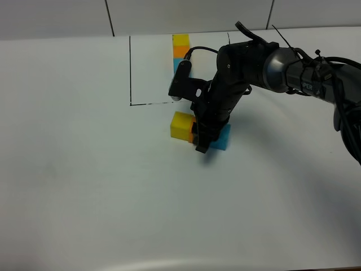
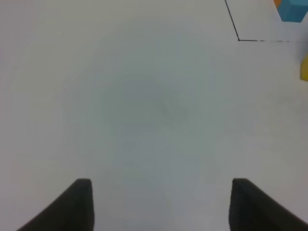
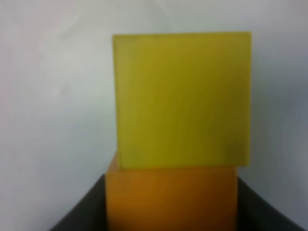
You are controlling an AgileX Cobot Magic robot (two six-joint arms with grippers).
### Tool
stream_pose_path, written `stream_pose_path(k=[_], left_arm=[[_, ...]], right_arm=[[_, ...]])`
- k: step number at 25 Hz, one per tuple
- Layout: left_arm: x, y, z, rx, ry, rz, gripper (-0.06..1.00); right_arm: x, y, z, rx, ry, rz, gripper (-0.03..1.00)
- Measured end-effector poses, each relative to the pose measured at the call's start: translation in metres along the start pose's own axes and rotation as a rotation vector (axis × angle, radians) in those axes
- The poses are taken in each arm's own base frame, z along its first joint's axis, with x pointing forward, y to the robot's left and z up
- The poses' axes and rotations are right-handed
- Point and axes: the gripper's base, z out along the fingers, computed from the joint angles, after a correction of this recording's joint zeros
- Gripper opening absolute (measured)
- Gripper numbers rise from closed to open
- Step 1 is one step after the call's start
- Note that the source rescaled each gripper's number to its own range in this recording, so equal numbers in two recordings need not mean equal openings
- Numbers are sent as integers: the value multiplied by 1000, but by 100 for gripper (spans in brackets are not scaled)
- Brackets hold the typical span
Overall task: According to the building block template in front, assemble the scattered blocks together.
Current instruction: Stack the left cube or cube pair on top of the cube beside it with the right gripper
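The template, a yellow (image 1: 180, 39), orange (image 1: 180, 51) and teal (image 1: 178, 61) row, lies at the far side inside a black outline (image 1: 130, 73). My right gripper (image 1: 199, 141) reaches down in the middle, shut on the orange cube (image 3: 171, 199), which touches the scattered yellow cube (image 1: 181, 125) on its left. The right wrist view shows the yellow cube (image 3: 183, 98) flush against the orange one. The scattered teal cube (image 1: 221, 139) lies just right of the gripper. My left gripper (image 2: 161, 207) is open and empty over bare table.
White table (image 1: 84, 186) all round. The left wrist view catches the outline's corner (image 2: 238, 39), the template's teal end (image 2: 292, 10) and an edge of the scattered yellow cube (image 2: 304, 67). The right arm (image 1: 265, 65) crosses above the template's near end.
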Motion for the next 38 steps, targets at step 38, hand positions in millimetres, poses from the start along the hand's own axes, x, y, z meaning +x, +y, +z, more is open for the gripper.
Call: stream_pose_path(k=[38], left_arm=[[0, 0, 0, 0, 0, -1, 35]], right_arm=[[-13, 23, -3, 226, 49, 1161, 1]])
